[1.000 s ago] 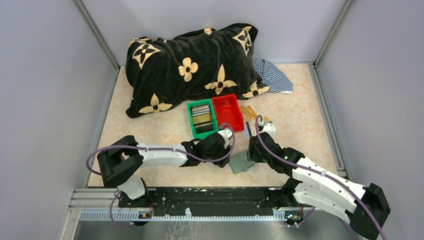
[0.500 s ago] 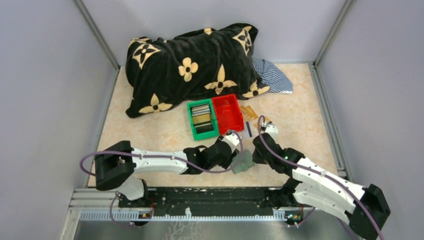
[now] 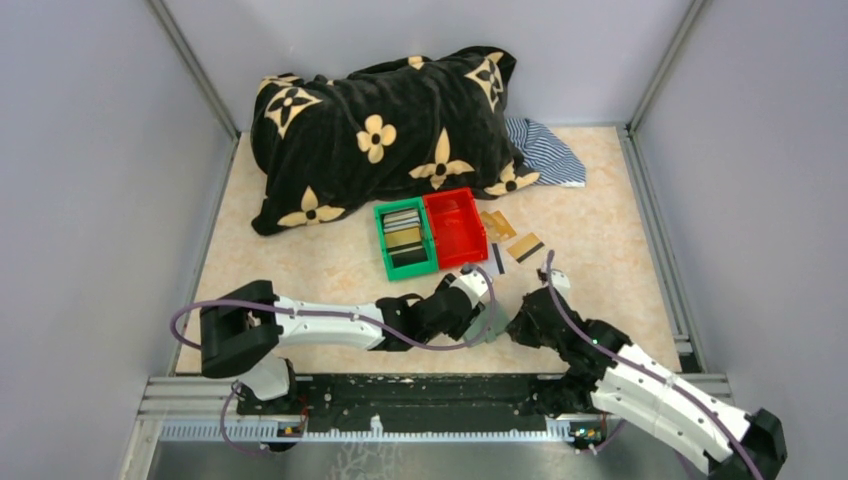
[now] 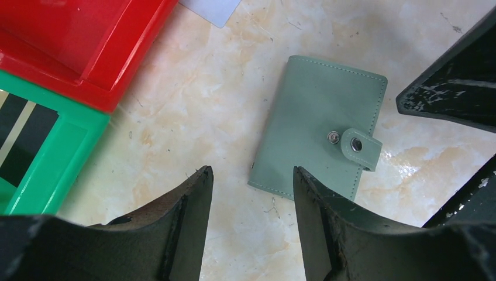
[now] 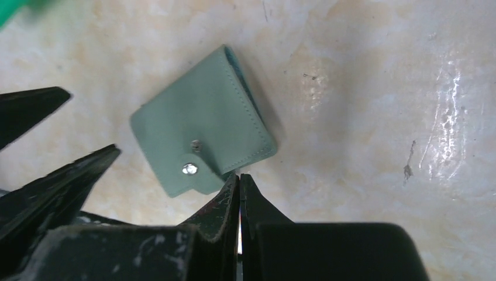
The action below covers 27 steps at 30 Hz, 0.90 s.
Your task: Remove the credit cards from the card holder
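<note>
1. Compared with a second ago, the left gripper point(image 4: 251, 172) is being shown in much the same spot, in front of the green bin point(image 4: 41, 158) and red bin point(image 4: 76, 35). Its fingers are being held spread, with nothing between them.
2. The card holder point(image 4: 316, 132) is being shown in much the same spot as before, flat on the table point(image 4: 193, 117), just ahead of the left fingertips and between the two grippers.
3. The right gripper point(image 5: 238, 175) is being shown drawn back from the credit cards point(image 3: 525, 247) to the holder. Its fingers are being pressed together on nothing, with the tips at the holder's edge beside the tab point(image 5: 196, 175). Contact cannot be told.
4. One gold, black-striped card, hidden by that gripper earlier, is now being shown uncovered right of the red bin.
5. The holder is being shown closed. It is grey-green with a stitched border, its small tab is folded over one edge, and a metal stud point(image 4: 333, 137) sits just beside the tab's snap.
</note>
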Available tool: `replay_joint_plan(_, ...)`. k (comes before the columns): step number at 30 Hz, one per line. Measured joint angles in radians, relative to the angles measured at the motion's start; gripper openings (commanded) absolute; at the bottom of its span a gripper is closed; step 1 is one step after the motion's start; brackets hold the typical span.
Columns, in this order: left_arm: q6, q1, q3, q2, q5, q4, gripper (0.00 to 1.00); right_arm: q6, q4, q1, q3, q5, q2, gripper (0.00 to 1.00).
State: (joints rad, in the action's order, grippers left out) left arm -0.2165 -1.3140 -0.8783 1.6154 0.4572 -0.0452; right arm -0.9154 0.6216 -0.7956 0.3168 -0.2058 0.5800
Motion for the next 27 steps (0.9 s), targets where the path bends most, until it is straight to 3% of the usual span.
replay_joint_plan(5,0.000,0.000,-0.008,0.010,-0.005,-0.002,0.59,-0.050,0.034,0.000,-0.016,0.002,-0.124,0.00)
replay_joint_plan(12,0.002,0.000,-0.011,0.014,-0.004,-0.003,0.59,-0.057,0.026,0.000,-0.037,0.013,0.000,0.00)
replay_joint_plan(27,0.002,0.000,-0.011,0.020,0.005,0.001,0.59,-0.054,-0.105,0.000,-0.074,0.023,0.083,0.00)
